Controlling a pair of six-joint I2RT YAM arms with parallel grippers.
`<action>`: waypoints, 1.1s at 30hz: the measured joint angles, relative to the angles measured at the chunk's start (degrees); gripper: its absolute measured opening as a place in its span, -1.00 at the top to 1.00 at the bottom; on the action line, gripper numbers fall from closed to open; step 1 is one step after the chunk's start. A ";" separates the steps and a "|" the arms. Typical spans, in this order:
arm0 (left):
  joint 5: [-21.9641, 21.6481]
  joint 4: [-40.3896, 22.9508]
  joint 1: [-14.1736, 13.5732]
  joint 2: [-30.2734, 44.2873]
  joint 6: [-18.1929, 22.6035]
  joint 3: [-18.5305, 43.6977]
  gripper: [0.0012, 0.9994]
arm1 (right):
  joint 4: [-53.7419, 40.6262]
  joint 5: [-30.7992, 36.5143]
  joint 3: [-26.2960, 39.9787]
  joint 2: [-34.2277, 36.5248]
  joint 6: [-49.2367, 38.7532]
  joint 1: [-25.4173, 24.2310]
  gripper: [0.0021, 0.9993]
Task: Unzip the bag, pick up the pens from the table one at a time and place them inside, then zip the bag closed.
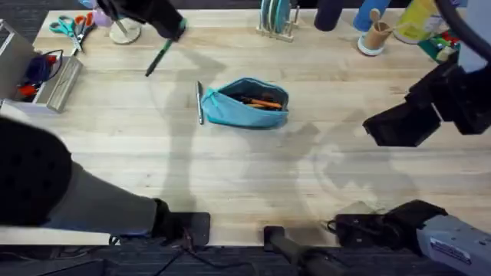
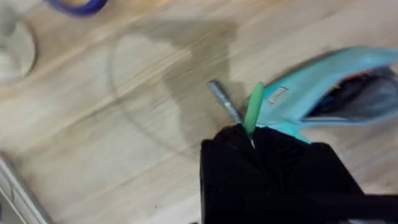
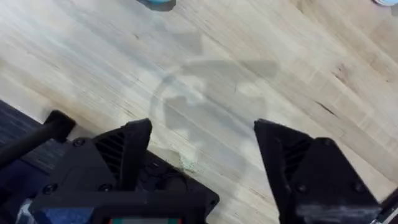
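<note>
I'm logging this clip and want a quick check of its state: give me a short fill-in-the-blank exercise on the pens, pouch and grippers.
1. The left gripper is shut on the ____ pen.
2. The bag lies with its zipper ____.
3. The pen showing inside the bag is ____.
4. The right gripper is over the table with its fingers ____.

Missing words: green; open; orange; open

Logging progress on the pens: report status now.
Left gripper shut on the green pen, lifted above the table. Right gripper open, empty. Bag unzipped, orange pen inside; grey pen beside it. Path clear.
</note>
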 joint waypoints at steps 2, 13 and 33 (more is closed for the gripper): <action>0.28 -0.99 -2.50 -1.17 2.20 0.04 0.92 | 0.00 0.00 0.00 0.00 0.00 -0.01 -1.00; 4.79 -3.17 -14.78 -3.26 21.67 0.07 0.92 | 0.00 0.00 0.00 0.00 0.00 -0.02 -1.00; 11.74 -4.19 -25.01 3.89 31.65 0.15 0.92 | 0.00 0.00 0.00 0.00 0.00 -0.01 -1.00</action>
